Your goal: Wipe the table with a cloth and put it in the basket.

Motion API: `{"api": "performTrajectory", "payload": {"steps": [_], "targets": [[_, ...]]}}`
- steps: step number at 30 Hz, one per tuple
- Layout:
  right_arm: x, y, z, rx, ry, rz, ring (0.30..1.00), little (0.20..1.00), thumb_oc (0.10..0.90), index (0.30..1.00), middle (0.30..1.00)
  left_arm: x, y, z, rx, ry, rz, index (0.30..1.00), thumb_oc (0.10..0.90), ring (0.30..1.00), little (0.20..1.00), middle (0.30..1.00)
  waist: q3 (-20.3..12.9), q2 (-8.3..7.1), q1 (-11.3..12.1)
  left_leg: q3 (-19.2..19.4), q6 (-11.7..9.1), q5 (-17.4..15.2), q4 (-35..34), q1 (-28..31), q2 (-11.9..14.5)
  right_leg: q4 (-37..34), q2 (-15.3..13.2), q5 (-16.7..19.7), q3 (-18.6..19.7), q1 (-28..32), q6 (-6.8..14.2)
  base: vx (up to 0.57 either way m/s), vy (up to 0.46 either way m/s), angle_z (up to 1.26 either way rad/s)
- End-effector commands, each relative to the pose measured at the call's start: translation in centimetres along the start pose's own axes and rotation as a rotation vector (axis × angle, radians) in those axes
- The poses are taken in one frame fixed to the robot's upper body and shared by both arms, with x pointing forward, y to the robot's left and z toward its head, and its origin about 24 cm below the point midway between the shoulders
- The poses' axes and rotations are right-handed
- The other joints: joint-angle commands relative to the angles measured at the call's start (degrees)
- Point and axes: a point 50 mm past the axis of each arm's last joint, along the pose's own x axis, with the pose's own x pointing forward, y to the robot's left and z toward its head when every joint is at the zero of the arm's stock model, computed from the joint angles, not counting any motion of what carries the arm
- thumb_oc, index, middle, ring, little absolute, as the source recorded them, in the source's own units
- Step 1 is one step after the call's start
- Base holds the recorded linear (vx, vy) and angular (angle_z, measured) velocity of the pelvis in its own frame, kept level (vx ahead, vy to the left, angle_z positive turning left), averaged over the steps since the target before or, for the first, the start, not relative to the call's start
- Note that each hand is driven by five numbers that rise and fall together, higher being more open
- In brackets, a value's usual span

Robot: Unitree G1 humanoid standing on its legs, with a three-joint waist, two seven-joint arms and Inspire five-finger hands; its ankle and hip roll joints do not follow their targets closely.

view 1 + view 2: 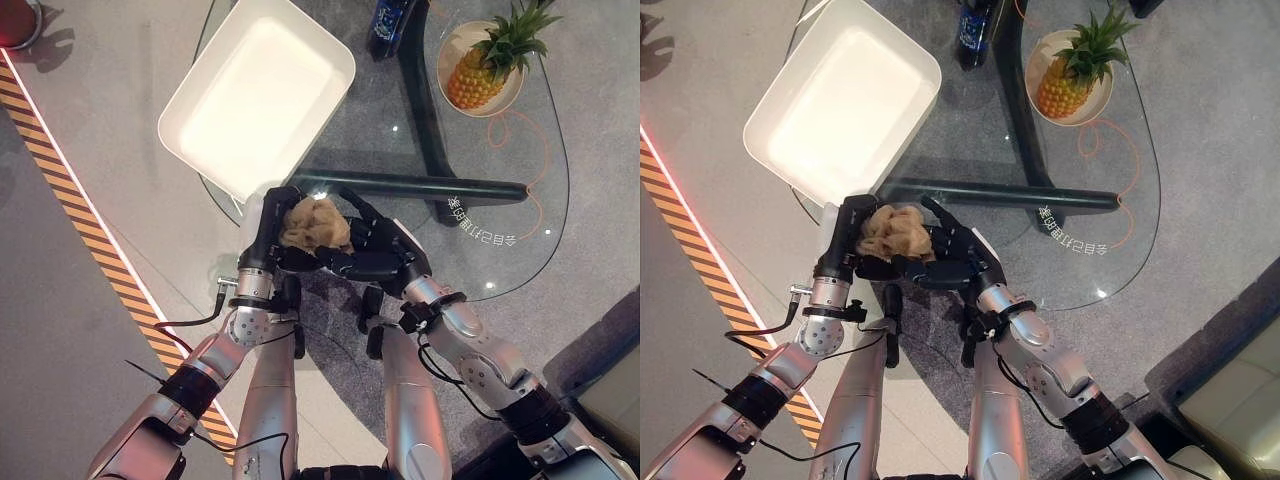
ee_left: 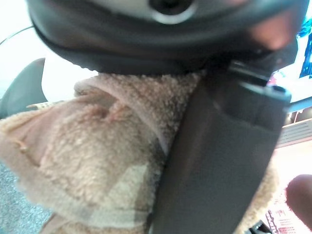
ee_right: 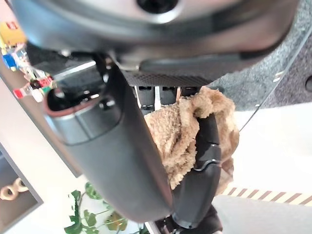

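The left hand [image 1: 268,232] has its fingers curled round a bunched tan cloth [image 1: 315,224], and its wrist view shows the fleecy fabric pressed tight against the palm with the thumb laid across it. The right hand [image 1: 372,250] meets it from the other side, its fingers [image 3: 207,146] spread open by the same bundle, so the cloth is gripped by the left hand alone. The hands hover at the near edge of the glass tabletop [image 1: 500,220]. The cloth is not touching the glass but held well above it.

Just beyond the hands, on the left end of the tabletop and overhanging its edge, stands a white rectangular basket [image 1: 190,100], with nothing inside it. Farther off on the right sits a pineapple [image 1: 485,65] in a shallow bowl [image 1: 450,45], and a dark blue bottle [image 1: 388,25] stands at the far edge, both well apart from the hands.

As a judgement, the cloth gathered into a ball rather than spread flat suggests the wiping is over or nearly so. What is left is the second half: carry the cloth over the basket's near rim, let go, and draw the hands clear. The cloth is not yet in the basket.
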Motion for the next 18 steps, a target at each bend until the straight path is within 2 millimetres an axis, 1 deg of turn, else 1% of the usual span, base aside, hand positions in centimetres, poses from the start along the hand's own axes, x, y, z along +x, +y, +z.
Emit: {"api": "performTrajectory", "payload": {"steps": [1,7,18], "targets": [[-0.6,3.2,10.6,0.101,-0.62,0.217,0.9,0.9,0.8,0.9,0.9,-2.2,-1.4,1.2,-0.063,-0.071,-0.065,0.3,0.1,0.3,0.2,0.3,-1.4,0.34,0.5,4.1,4.2,-3.8,-2.8,4.6,-3.0,-1.4,5.3,3.4,-2.1,0.2,-1.0,0.0,0.0,0.0],[-0.9,2.9,11.1,0.081,-0.663,0.215,0.9,0.9,0.8,0.9,0.9,-2.1,-1.2,1.1,-0.064,-0.065,-0.052,0.3,0.1,0.3,0.2,0.3,-1.4,0.34,0.3,4.2,4.2,-3.9,-2.7,4.4,-2.8,-1.2,5.3,3.4,-2.0,-0.1,-1.0,0.0,0.0,0.0],[-1.6,1.4,11.7,0.027,-0.708,0.125,0.9,0.9,0.8,0.9,0.9,-2.3,-0.5,0.7,-0.054,-0.059,-0.029,0.3,0.1,0.3,0.2,0.3,-1.4,-0.02,0.0,4.3,4.0,-4.1,-2.8,4.8,-2.5,-1.4,5.6,3.2,-1.8,0.4,-1.0,0.0,0.0,0.0]]}}
